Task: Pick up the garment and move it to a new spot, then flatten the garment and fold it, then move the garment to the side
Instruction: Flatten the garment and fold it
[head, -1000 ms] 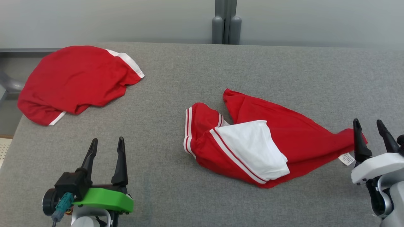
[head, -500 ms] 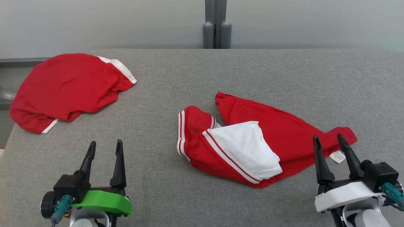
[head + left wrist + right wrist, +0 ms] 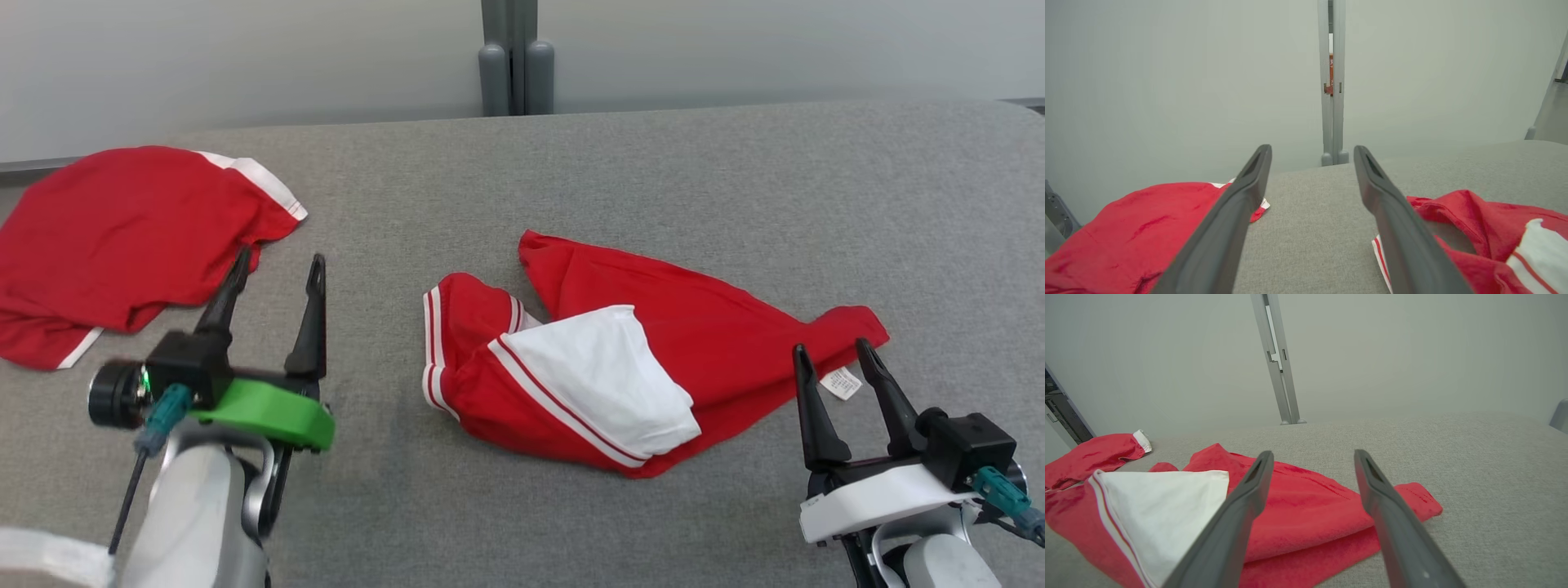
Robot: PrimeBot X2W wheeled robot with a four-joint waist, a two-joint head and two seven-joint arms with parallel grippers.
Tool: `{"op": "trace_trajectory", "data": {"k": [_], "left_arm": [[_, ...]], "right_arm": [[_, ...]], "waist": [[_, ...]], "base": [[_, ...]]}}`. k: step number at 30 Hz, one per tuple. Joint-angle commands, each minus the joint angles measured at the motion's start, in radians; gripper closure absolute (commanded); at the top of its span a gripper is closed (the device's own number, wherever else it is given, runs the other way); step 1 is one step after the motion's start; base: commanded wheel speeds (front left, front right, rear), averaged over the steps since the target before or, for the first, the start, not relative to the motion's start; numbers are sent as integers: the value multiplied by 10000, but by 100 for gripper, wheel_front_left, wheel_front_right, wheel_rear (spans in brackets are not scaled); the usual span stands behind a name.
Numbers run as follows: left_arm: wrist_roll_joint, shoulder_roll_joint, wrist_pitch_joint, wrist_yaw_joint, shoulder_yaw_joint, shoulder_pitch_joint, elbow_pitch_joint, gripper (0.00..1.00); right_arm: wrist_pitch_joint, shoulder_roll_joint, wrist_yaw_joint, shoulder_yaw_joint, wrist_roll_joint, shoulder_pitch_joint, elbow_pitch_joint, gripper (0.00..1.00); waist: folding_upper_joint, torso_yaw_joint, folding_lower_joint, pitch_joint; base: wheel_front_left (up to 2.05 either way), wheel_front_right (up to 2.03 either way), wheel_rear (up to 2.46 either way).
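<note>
The garment (image 3: 702, 327) is red with white stripes and a white panel folded over it. It lies crumpled in the middle of the grey table (image 3: 735, 180), with a small label at its right tip. My right gripper (image 3: 831, 347) stands open just in front of that tip, holding nothing; in the right wrist view the right gripper (image 3: 1313, 453) points over the garment's (image 3: 1310, 498) red fold. My left gripper (image 3: 280, 257) is open and empty, its left fingertip over the edge of a second red garment (image 3: 122, 237). The left wrist view has the left gripper (image 3: 1312, 149) between both cloths.
The second red garment (image 3: 1126, 228) lies bunched at the table's far left, near that edge. A grey post (image 3: 514, 57) stands behind the table against a pale wall. Bare grey cloth stretches across the back and right of the table.
The camera has shifted, sliding the scene left. My left gripper has reached forward to the left garment's edge. My right gripper drew back from the central garment's right tip, still open.
</note>
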Motion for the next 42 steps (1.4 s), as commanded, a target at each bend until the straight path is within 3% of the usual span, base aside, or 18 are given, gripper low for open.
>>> {"op": "trace_trajectory", "data": {"k": [1,10,16,26,33,35,36,42], "left_arm": [[2,214,49,-41,-298,-613,102,0],[-723,999,399,-37,-1977,-2917,1252,0],[-1371,1380,474,-36,-2932,-3491,2542,0],[-2532,1347,643,-37,-4398,-3610,4761,0],[-3513,1156,965,-38,-5649,-3655,5395,0],[-3719,1195,1037,-38,-5964,-3731,5508,81],[-3847,1200,1049,-38,-6148,-3772,5545,100],[-4130,1415,488,-38,-6493,-4424,5770,100]], "right_arm": [[-33,-21,-14,46,58,-163,73,0],[-31,84,-14,39,124,-544,165,0],[-31,160,-14,-46,151,-740,216,0],[-32,117,-14,-124,154,-917,324,0],[-32,51,-14,-141,146,-982,426,0],[-33,45,-14,-109,142,-1000,461,0],[-33,44,-14,-92,147,-1014,476,0],[-33,0,-14,-63,195,-1062,500,0]], "waist": [[0,-234,0,170],[0,-1054,0,825],[0,-1508,0,1201],[0,-1657,0,1496],[0,-1561,0,1526],[0,-1546,0,1521],[0,-1546,0,1516],[0,-1587,0,1509]], "base": [[0,0,0],[0,0,0],[0,0,0],[0,0,0],[0,0,0],[0,0,0],[0,0,0],[0,0,0]]}}
